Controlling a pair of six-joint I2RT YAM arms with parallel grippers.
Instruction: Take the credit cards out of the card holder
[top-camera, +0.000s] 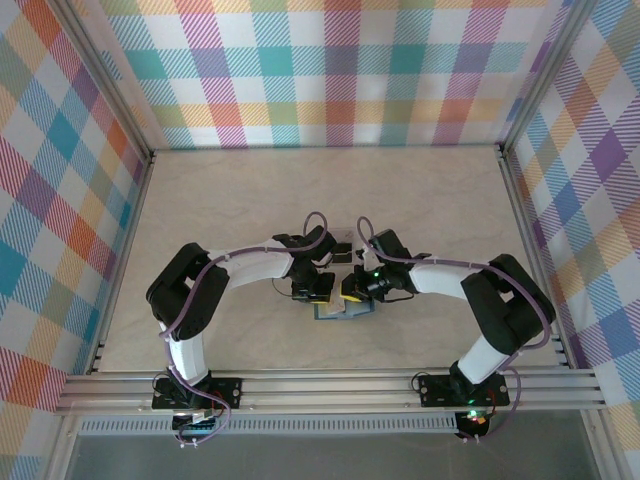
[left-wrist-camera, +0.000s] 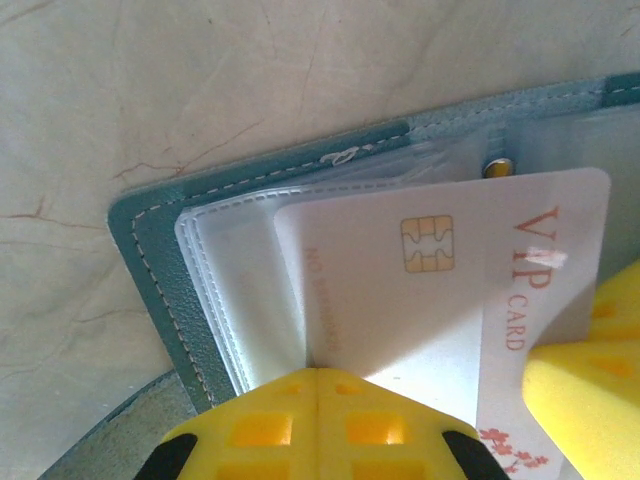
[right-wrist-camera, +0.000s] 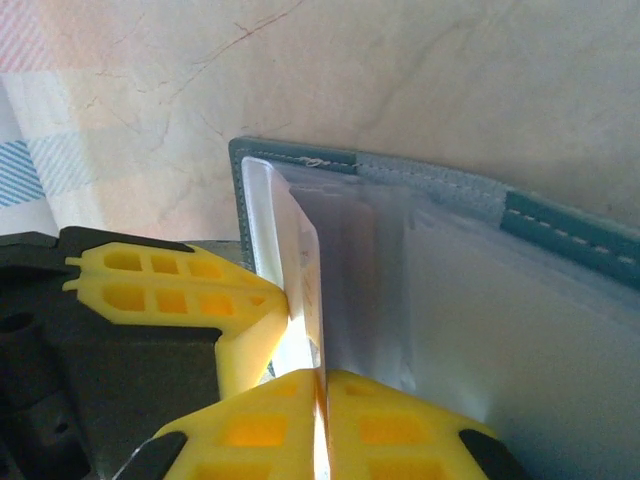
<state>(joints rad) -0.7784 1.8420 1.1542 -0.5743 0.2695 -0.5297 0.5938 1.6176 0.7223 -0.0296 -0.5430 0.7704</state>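
As left end effector (left-wrist-camera: 315, 380), closed, abuts card holder (left-wrist-camera: 150, 270) sleeves (left-wrist-camera: 235, 290), right end effector (right-wrist-camera: 320, 382) pinches credit card (left-wrist-camera: 420, 310).

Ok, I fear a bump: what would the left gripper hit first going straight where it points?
Likely the clear plastic sleeves of the open teal card holder: the left gripper's shut fingers sit at their edge, beside the white VIP credit card. Contact is unclear.

One teal card holder (left-wrist-camera: 150, 260) is counted on the table (left-wrist-camera: 120, 80). One white card (left-wrist-camera: 400, 300) with one gold chip (left-wrist-camera: 428, 245) is seen in it. Several clear sleeves (left-wrist-camera: 230, 290) are seen, but their number cannot be told. Two arms are counted, the left arm (top-camera: 245, 265) and the right arm (top-camera: 440, 278), each with two yellow fingers (left-wrist-camera: 270, 425).
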